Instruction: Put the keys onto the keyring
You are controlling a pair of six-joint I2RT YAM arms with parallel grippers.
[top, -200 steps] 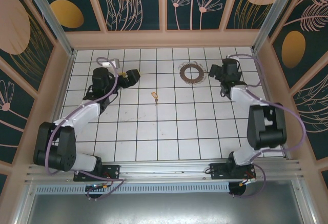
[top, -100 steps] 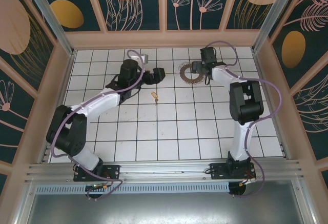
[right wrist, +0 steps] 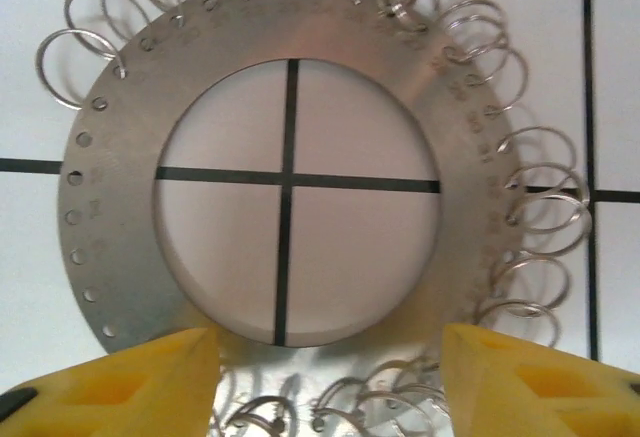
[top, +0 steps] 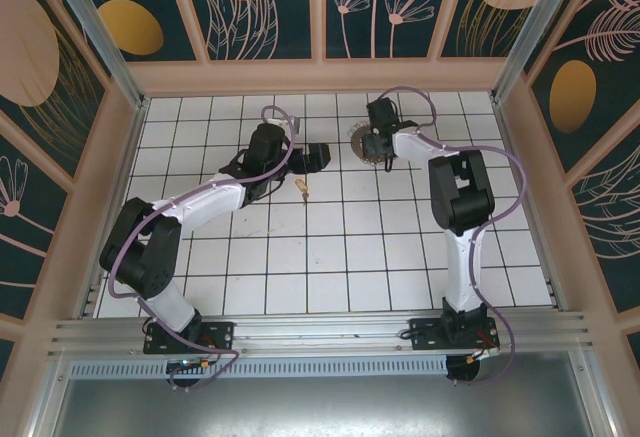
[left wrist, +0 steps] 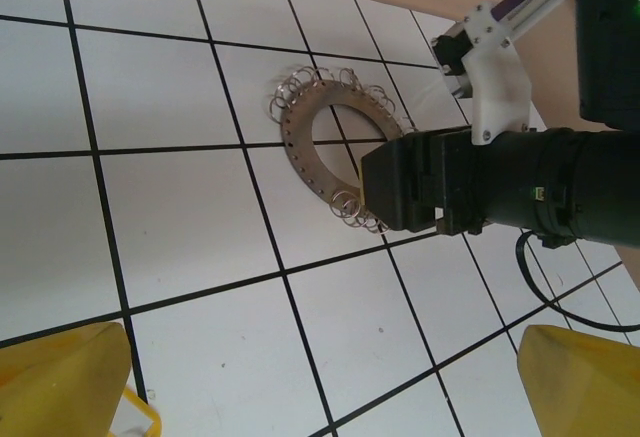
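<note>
The white tiled table (top: pixel 330 277) is enclosed by walls (top: pixel 265 7) painted with pale leaves and orange ovals on a dark ground. The left arm (top: pixel 200 202) is stretched toward the far middle, and the right arm (top: pixel 455 197) is folded toward the same area.

The left gripper (left wrist: pixel 320 397) is held released, its yellow fingers (left wrist: pixel 60 382) spread wide over bare tile. The right gripper (right wrist: pixel 330 377) is closing, its fingers still apart over the near rim of the keyring (right wrist: pixel 110 257), with nothing clasped.

The keyring is laid flat near the table's far edge. In the left wrist view one side of it is hidden by the right gripper's black body, where a green mark (left wrist: pixel 540 194) is too small to be read. Faint stamped marks beside the rim holes (right wrist: pixel 75 217) are blurred beyond reading. Small wire rings (right wrist: pixel 545 207) are threaded through many holes.

The key (top: pixel 303 189) is left alone on a tile, just nearer than the left gripper and apart from the keyring.
</note>
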